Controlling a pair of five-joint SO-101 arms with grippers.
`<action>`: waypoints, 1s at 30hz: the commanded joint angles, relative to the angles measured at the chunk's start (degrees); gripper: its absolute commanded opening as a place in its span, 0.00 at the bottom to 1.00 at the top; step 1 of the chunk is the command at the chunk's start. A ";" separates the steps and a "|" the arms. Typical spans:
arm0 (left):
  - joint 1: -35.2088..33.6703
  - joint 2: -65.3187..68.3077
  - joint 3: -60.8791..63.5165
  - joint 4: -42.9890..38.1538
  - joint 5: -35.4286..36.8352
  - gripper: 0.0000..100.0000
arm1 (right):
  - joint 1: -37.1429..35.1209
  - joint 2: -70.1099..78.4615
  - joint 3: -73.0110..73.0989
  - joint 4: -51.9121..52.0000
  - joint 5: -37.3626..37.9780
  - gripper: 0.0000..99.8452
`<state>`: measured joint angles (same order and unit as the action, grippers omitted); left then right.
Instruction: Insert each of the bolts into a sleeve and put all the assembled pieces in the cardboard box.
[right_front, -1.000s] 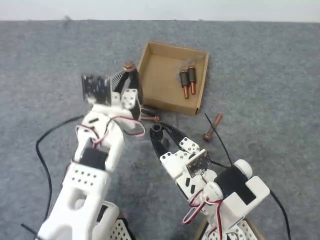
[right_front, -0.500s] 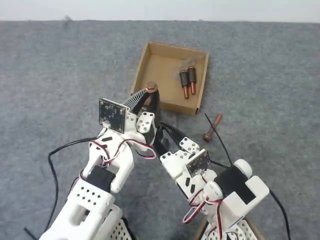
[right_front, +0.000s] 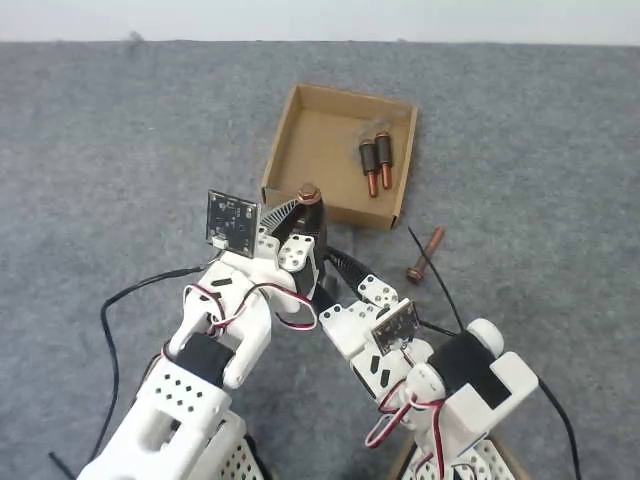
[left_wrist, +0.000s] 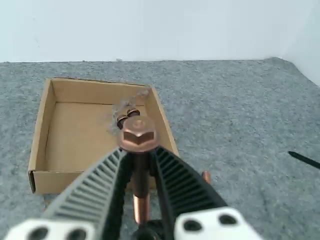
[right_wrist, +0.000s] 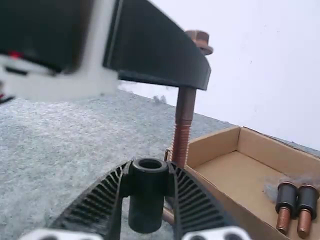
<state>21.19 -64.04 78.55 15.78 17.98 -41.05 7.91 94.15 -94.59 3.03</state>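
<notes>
**Two Pieces Boxed, Another Bolt Brought to Its Sleeve**

Two assembled pieces (right_front: 375, 165) are seen lying side by side in the cardboard box (right_front: 345, 96), near the middle of its right wall. That part of the task can be judged done. A third pairing is in hand but not yet joined, and a loose bolt (right_front: 425, 255) is left on the grey surface (right_front: 520, 150), just outside the box's near right corner. No sleeve for it can be made out.

A copper bolt (left_wrist: 136, 137) is pinched by its shank between the fingers of the left gripper (left_wrist: 136, 156). It is held upright with its hex head on top, close to the near wall of the box. A black sleeve (right_wrist: 146, 200) is clamped in the fingers of the right gripper (right_wrist: 147, 176), also upright, with its open bore turned upward.

In the right wrist view the bolt's threaded end is seen just behind the sleeve's mouth, beside it rather than in it. Insertion is therefore judged to be outstanding. The left arm is stretched forward toward the box, with the right arm raised close beside it, so that the two grippers are brought nearly together.
</notes>
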 joint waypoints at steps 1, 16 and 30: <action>0.26 -3.43 -3.56 -0.09 0.88 0.01 | -0.13 -2.77 -0.18 0.04 0.26 0.01; -0.70 -20.31 1.19 7.91 0.79 0.01 | 0.22 -2.77 -1.67 4.00 0.35 0.01; -0.35 -20.40 4.18 6.07 0.88 0.01 | 1.54 -2.86 -0.97 -1.45 0.35 0.01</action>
<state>21.01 -82.42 82.68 23.87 18.33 -40.35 7.91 94.07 -93.36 3.03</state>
